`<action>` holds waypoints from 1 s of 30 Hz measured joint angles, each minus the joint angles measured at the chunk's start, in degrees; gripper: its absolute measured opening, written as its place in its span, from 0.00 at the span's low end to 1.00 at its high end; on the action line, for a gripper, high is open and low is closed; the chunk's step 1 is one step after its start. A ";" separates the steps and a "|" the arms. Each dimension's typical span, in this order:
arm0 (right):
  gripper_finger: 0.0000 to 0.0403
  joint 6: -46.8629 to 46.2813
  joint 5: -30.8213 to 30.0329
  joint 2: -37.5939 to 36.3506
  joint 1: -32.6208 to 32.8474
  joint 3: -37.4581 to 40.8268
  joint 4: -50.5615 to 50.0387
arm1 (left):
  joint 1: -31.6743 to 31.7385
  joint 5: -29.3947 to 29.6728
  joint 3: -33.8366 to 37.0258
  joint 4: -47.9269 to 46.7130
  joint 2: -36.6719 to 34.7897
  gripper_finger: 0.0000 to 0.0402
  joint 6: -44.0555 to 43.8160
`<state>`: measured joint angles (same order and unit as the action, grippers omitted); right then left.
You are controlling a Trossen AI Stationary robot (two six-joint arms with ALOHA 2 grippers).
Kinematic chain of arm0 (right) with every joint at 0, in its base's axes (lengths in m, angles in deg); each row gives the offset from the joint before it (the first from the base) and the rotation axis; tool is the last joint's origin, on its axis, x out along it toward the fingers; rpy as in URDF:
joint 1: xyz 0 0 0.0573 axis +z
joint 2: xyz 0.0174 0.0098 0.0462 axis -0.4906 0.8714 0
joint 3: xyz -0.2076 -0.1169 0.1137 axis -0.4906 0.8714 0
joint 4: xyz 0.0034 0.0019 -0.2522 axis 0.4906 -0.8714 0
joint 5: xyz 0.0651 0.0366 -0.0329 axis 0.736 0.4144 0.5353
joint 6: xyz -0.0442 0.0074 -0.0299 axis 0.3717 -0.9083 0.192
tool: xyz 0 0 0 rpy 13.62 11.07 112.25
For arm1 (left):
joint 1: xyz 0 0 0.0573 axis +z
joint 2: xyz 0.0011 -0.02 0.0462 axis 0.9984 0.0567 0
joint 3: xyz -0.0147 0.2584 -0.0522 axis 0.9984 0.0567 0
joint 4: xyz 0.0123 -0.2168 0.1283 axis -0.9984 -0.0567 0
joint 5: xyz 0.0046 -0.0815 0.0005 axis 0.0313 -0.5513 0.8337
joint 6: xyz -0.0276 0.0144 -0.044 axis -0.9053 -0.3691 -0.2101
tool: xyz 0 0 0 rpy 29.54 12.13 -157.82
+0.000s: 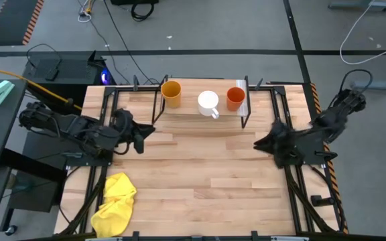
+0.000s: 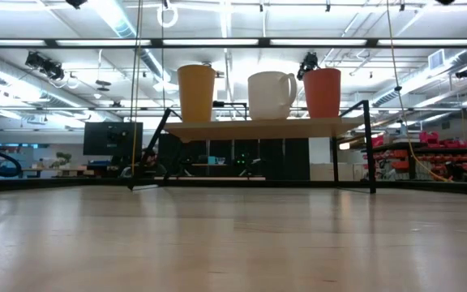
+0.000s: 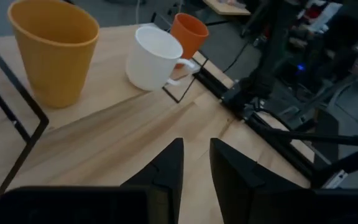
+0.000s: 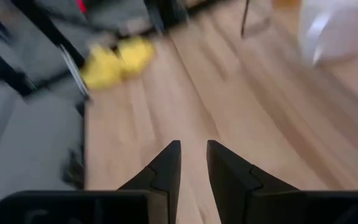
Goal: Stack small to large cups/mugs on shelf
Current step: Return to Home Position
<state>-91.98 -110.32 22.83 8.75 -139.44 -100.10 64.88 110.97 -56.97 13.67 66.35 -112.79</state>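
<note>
Butcher-block planks make up the table (image 1: 200,181), with grey floor and cables around it and a lit workshop beyond the far edge. The left gripper (image 1: 139,139) hangs over the table's left part, clear of everything. Its fingers (image 3: 166,168) are drawn close together with only a narrow slit between them, and they hold nothing. The right gripper (image 1: 259,143) hangs opposite it over the right part, pointing inward. Its fingers (image 4: 163,168) are likewise nearly together and hold nothing.

Ahead of both grippers, at the far edge and between them, stands the shelf (image 1: 189,108), a low wooden board on thin black legs. Three vessels stand upright on it in a row, apart from one another. The yellow cup (image 1: 171,94) is the one nearest the left gripper. The white mug (image 1: 208,102) is in the middle, its handle turned towards the red-orange cup (image 1: 235,98), which is nearest the right gripper. A crumpled yellow cloth (image 1: 114,197) lies on the table on the left gripper's side, well apart from it, towards the near edge.
</note>
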 joint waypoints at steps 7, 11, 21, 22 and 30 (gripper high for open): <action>0.21 0.96 -12.87 -11.35 7.23 3.31 3.76 | -1.48 -0.11 0.00 1.90 -3.25 0.20 6.87; 0.21 3.71 -16.05 -16.54 9.17 9.84 12.19 | -1.61 -2.29 0.00 6.26 -4.14 0.22 14.00; 0.21 10.75 -13.99 -22.72 9.42 22.96 33.30 | 1.30 -11.14 7.07 18.38 -10.21 0.20 24.25; 0.21 10.77 -13.80 -22.94 9.42 23.52 33.75 | 1.79 -12.56 9.93 21.97 -12.42 0.20 25.58; 0.21 14.53 -12.78 -23.18 9.42 22.84 34.50 | 3.31 -17.47 27.34 40.09 -26.94 0.22 29.19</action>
<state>-77.45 -123.10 -0.35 18.17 -116.60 -65.60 68.19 93.49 -29.63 53.75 39.40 -83.60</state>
